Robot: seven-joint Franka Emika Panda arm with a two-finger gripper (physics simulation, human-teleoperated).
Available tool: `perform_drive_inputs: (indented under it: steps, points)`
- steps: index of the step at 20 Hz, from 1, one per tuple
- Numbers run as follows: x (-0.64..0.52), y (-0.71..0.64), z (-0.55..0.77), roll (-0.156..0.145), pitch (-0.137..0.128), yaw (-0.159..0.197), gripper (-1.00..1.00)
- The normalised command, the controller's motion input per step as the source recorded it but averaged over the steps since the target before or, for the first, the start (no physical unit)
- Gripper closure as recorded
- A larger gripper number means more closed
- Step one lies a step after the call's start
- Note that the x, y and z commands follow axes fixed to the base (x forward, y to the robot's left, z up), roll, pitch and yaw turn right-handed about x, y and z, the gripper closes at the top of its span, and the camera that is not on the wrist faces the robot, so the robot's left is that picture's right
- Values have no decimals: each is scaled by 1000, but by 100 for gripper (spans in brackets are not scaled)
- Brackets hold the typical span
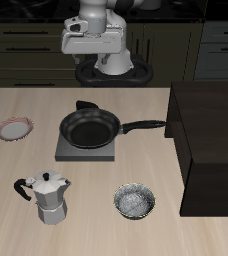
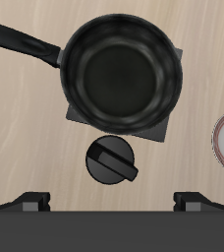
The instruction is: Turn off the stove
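Observation:
The stove (image 1: 86, 150) is a flat grey square plate in the middle of the table, mostly covered by a black frying pan (image 1: 90, 128). Its small dark knob (image 1: 85, 105) sits at the stove's back edge, toward the robot. In the wrist view the stove (image 2: 169, 126) shows only as a rim around the pan (image 2: 122, 74), with the round knob (image 2: 112, 160) beside it. My gripper (image 1: 90, 58) hangs high above the table's back, behind the knob. It is open and empty, and its fingertips (image 2: 33, 202) stand wide apart in the wrist view.
A large dark brown cabinet block (image 1: 211, 140) stands beside the stove, and the pan's handle (image 1: 144, 126) points at it. A pink-rimmed plate (image 1: 13, 128) lies at the other side. A moka pot (image 1: 48, 195) and a small bowl (image 1: 135, 201) stand near the front edge.

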Motion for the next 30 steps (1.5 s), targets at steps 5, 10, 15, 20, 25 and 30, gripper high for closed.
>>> perform_drive_inputs:
  steps: [5, 10, 15, 20, 25, 30]
  points:
    - [-44, -100, -66, -39, -12, 67, -100]
    - [-42, -6, -36, 19, -17, 154, -100]
    - [69, -100, 56, 27, -23, 92, -100]
    - [60, -90, -73, 101, 8, 116, -100]
    - [152, -238, -31, 63, 0, 101, -100]
    - [130, -191, -106, 20, 14, 37, -100]
